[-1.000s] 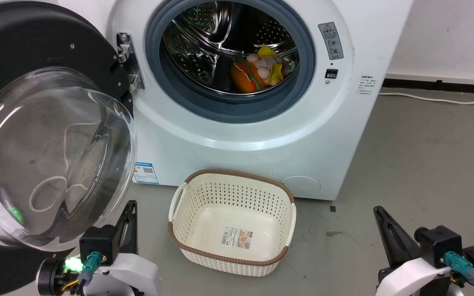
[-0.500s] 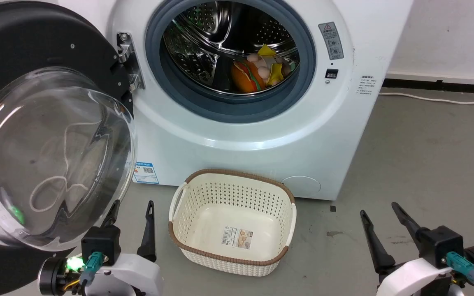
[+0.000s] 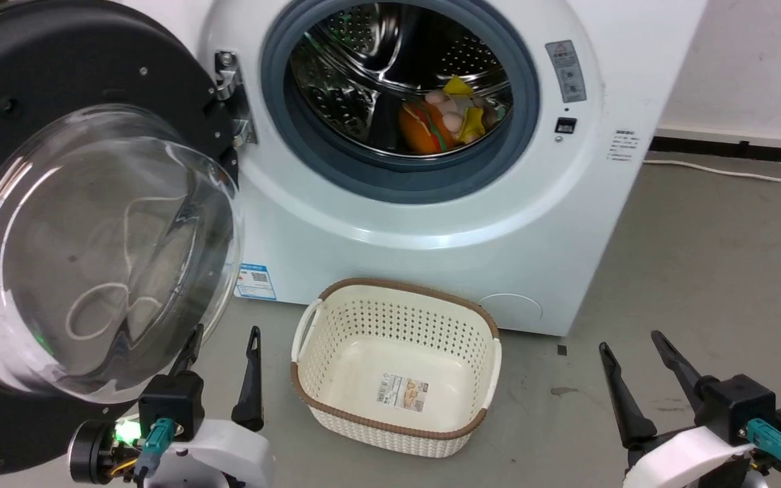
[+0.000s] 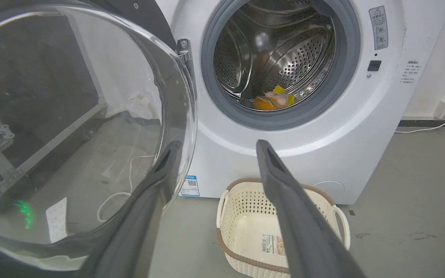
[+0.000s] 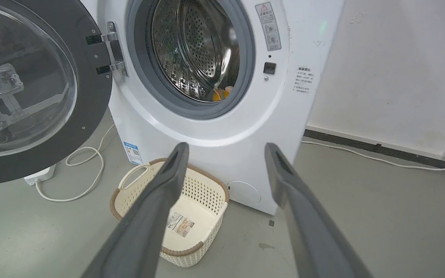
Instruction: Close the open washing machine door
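left gripper at 7 o'clock, spread wide, holding nothing, right gripper at 5 o'clock, same deal, door swung fully open at 9 o'clock, just above left gripper, basket in the middle, washer behind at 12, toys inside

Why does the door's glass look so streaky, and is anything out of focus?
Head view: the washing machine door has curved glass catching white glare streaks and a green glint. Left wrist view: the left fingers, near the lens, look soft. Right wrist view: the drum shows bright highlights.
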### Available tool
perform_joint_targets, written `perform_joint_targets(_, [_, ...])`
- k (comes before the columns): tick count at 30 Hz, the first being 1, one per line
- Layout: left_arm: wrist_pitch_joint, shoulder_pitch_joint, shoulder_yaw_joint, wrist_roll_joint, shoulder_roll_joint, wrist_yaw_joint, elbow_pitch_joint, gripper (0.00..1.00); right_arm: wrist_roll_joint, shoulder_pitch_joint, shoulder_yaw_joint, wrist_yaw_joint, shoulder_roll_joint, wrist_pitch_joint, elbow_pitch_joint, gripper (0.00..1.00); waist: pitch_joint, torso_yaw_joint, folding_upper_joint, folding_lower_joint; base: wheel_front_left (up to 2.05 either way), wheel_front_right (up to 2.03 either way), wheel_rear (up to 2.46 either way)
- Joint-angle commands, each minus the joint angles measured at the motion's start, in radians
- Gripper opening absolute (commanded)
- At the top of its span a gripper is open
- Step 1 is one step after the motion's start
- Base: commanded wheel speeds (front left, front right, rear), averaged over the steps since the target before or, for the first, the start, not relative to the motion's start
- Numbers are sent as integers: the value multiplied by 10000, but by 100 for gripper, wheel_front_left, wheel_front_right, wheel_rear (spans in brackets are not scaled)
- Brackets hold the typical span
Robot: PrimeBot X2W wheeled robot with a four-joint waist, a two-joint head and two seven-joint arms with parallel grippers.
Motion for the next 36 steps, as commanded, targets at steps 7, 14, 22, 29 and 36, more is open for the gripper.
perform_joint_targets(7, [-214,50,-111,-18,67,0,-95,100,50,162,176,2,9,-192,-24,100,-47,395,-1,-2,0,0,0])
perform_joint_targets(14, [-360,109,-176,-26,126,4,-158,100,169,215,280,2,11,-338,-24,100,-106,918,-1,-2,0,0,0])
perform_joint_targets(22, [-528,261,-137,-38,166,148,-404,100,205,67,623,3,13,-505,81,100,-37,1334,-1,-2,0,0,0])
perform_joint_targets(29, [-673,431,-110,-61,173,276,-632,100,215,-125,916,3,15,-650,204,100,1,1649,-1,-2,0,0,0])
perform_joint_targets(36, [-820,578,-90,-88,182,373,-801,100,281,-194,1117,3,17,-796,309,100,-7,1937,-1,-2,0,0,0])
